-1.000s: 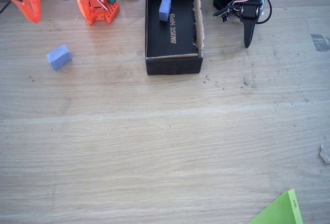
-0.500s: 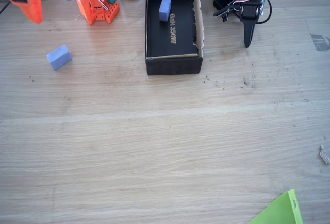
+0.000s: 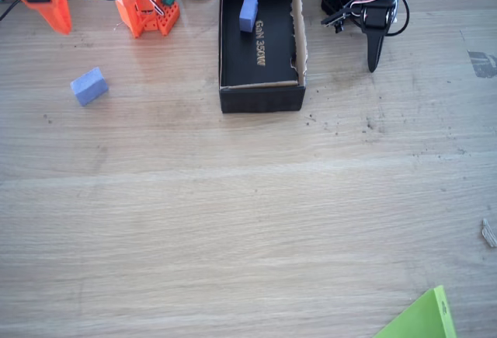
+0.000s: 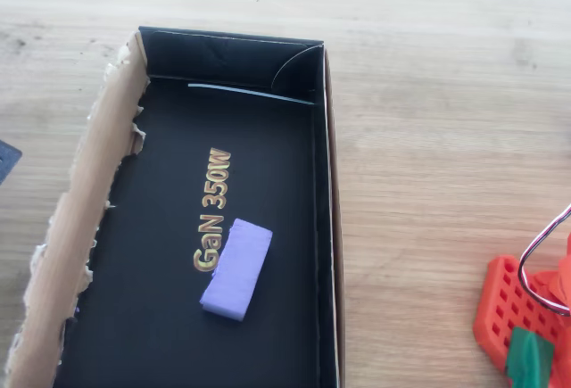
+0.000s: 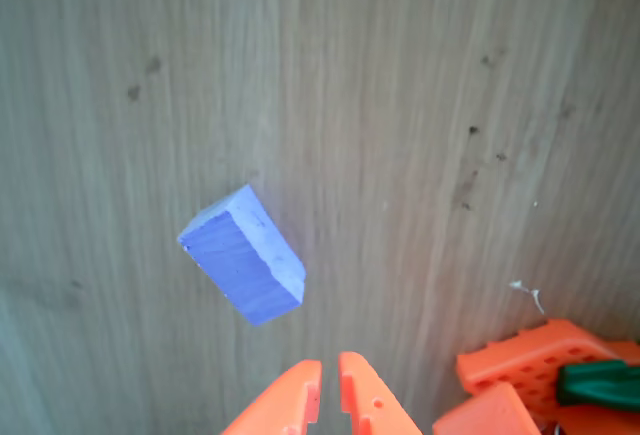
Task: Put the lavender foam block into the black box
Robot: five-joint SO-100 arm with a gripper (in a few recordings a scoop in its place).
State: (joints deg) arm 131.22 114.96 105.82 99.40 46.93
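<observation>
The lavender foam block [image 3: 88,86] lies on the wooden table, left of the black box [image 3: 261,99], and apart from it. In the wrist view the lavender foam block [image 5: 243,255] sits tilted, just ahead and left of my orange gripper [image 5: 330,367], whose fingers are shut with nothing between them. In the fixed view my gripper [image 3: 59,21] hangs at the top left corner, above and left of the block. The black box [image 4: 223,53] holds a longer, narrower lavender block [image 4: 236,268] beside its gold lettering.
My arm's orange base [image 3: 144,0] stands between the block and the box. A lime-green sheet [image 3: 423,318] pokes in at the bottom right corner. Bare wood stretches across the table's front.
My gripper has shifted slightly to the right at the top left corner of the fixed view. Both blocks and the box have stayed put.
</observation>
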